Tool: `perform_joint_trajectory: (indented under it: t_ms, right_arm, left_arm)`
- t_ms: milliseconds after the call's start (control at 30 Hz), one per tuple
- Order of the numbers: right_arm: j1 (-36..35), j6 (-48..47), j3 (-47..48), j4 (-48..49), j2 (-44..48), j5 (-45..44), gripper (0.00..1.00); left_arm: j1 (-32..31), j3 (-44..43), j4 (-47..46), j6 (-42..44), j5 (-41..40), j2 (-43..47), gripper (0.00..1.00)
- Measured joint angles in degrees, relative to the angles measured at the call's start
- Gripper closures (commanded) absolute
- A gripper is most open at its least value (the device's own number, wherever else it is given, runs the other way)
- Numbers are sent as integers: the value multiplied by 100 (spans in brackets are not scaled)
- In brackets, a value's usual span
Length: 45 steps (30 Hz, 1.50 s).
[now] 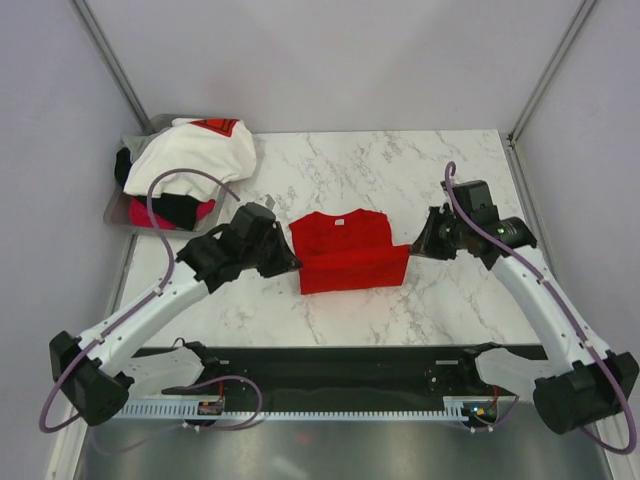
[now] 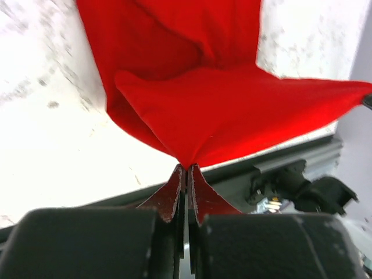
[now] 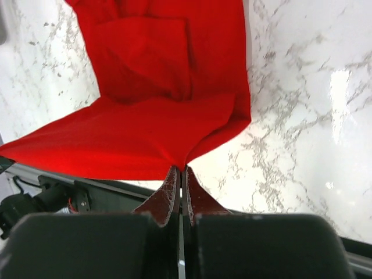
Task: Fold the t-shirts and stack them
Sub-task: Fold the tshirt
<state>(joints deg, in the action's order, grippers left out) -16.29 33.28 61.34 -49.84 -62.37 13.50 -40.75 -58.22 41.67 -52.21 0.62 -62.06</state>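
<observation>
Though hidden overhead, wrist views show left fingers (image 2: 170,196) and right fingers (image 3: 165,199) pinching the red t-shirt (image 1: 345,255).

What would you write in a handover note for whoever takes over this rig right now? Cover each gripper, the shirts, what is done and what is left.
The left gripper is shut on the near left corner of the red t-shirt.
The right gripper is shut on its near right corner.
The shirt lies mid-table, its near hem held up, taut between the grippers, mid-fold.
The white t-shirt, black t-shirt and magenta-pink t-shirt sit heaped, unfolded, in the grey tray, far left.
Done: nothing stacked.
Left: finish this fold, then fold and stack the other three.
</observation>
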Motion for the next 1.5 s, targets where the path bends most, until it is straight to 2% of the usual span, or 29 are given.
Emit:
perform_joint_trajectory:
  t_ms: [433,1000,1033,1067,1100,1133,1167,1233,1267,1367,1500]
  right_arm:
    - [-22,-446,1316,597,-2437,-302,100]
    - [4,-649,2640,1104,-4857,-627,100]
    - [7,-654,2715,1097,-4983,-643,97]
    - [15,-656,2822,1104,-5125,-649,84]
    - [28,-651,2942,1108,-5283,-647,54]
    - [50,-660,3123,1060,-5442,-658,43]
    - [79,-675,3318,1016,-5589,-678,36]
    - [177,-752,3871,914,-5932,-693,30]
    - [238,-796,4234,798,-6094,-688,26]
    - [393,-874,5042,603,-6225,-693,23]
    - [479,-883,4826,730,-5462,-649,23]
  left_arm:
    - [1528,-673,-428,975,675,-1766,98]
    - [2188,-1829,-885,1526,1012,-4253,98]
    - [2214,-1930,-892,1545,1034,-4415,89]
    - [2238,-2000,-905,1567,1045,-4522,79]
    - [2271,-2098,-894,1598,1058,-4658,70]
    - [2310,-2221,-883,1641,1088,-4795,55]
    - [2361,-2354,-872,1696,1128,-4922,51]
    - [2490,-2782,-693,1738,1200,-5198,43]
    - [2553,-3060,-588,1762,1211,-5318,23]
    - [2693,-3840,-293,1845,1204,-5434,18]
    - [2691,-4030,-208,1843,1202,-4935,19]
